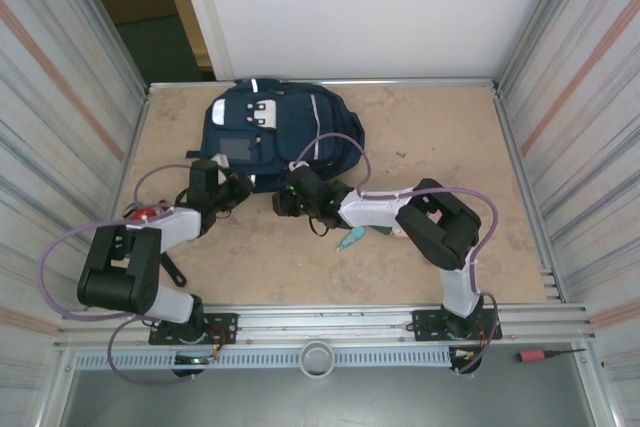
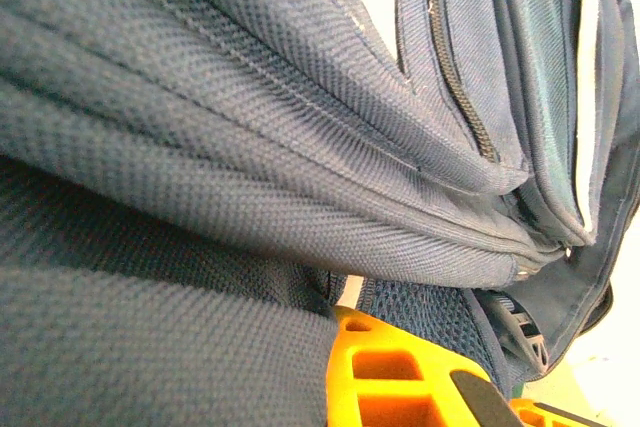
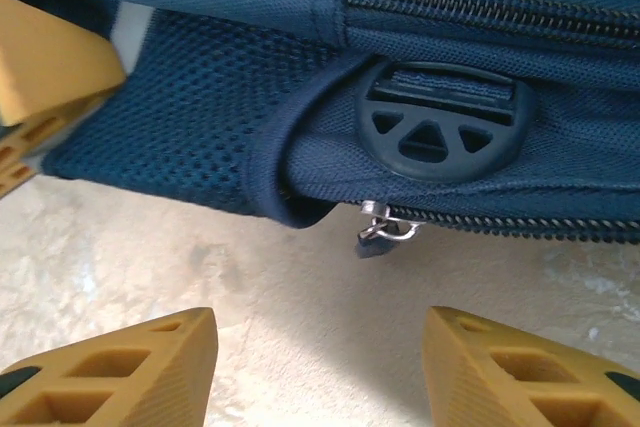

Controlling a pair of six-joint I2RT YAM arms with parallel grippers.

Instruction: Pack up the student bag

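Navy student bag (image 1: 270, 127): left claw (image 1: 242, 186) closed at edge.

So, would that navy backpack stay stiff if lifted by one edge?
Probably floppy: the backpack shows soft fabric folds. Lying flat on the table, it should drag, not roll. Its mesh looks grippy.

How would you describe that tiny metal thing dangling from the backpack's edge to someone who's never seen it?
Find the big navy backpack lying at the far side of the table. On its near edge, facing the open right gripper, sits a round dark plastic buckle. The zip pull dangles just below it, the one silvery piece against blue fabric.
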